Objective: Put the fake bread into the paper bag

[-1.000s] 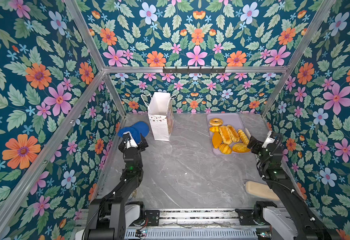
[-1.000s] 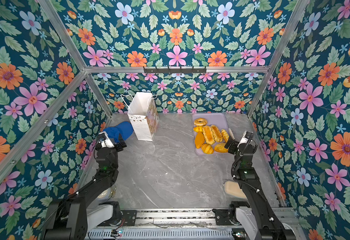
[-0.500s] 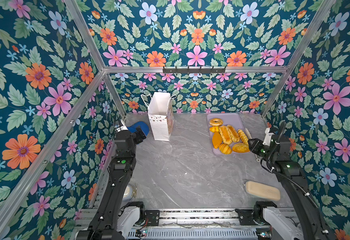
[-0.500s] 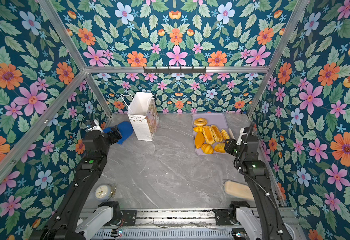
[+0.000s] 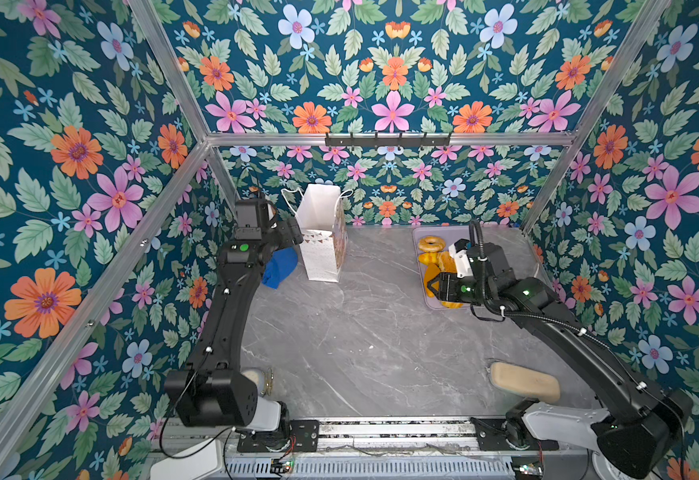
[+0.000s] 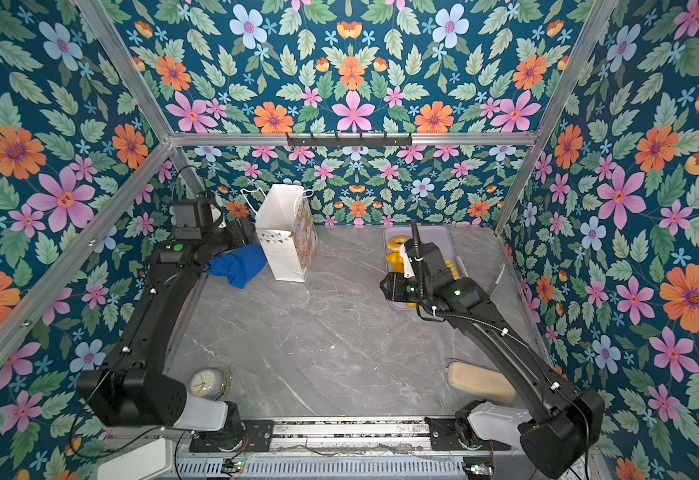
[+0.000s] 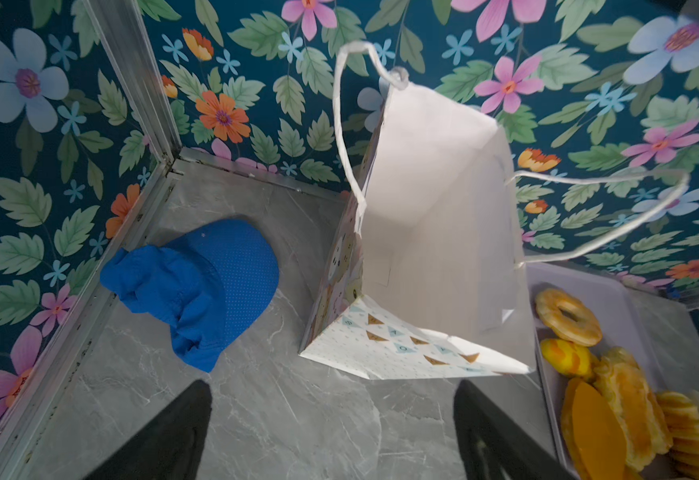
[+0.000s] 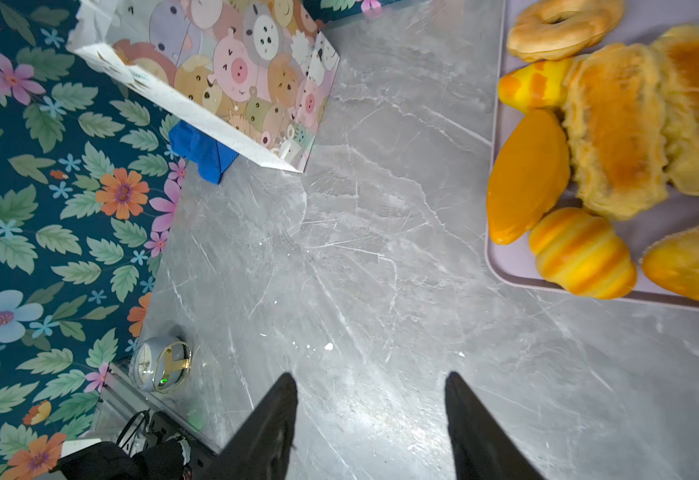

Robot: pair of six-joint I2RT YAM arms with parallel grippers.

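All the glossy golden-yellow fake bread [image 8: 613,124] lies heaped on the flat lilac rectangular tray [image 8: 505,272], well apart from the tall white paper bag [image 5: 321,237]. The bag stands upright with its mouth open, and it looks empty, though its bottom is not fully in sight. The right gripper [image 8: 368,378] hovers over the grey marbled table [image 8: 381,249] just beside the tray, fingers apart with nothing between them. The left gripper [image 7: 331,390], fingers spread wide and empty, sits beside the bag. The step, I judge, is a pick: move over the striped croissant [image 8: 580,253] at the tray's edge, straddle its narrow width, descend squarely and close gently so the neighbours are not dragged.
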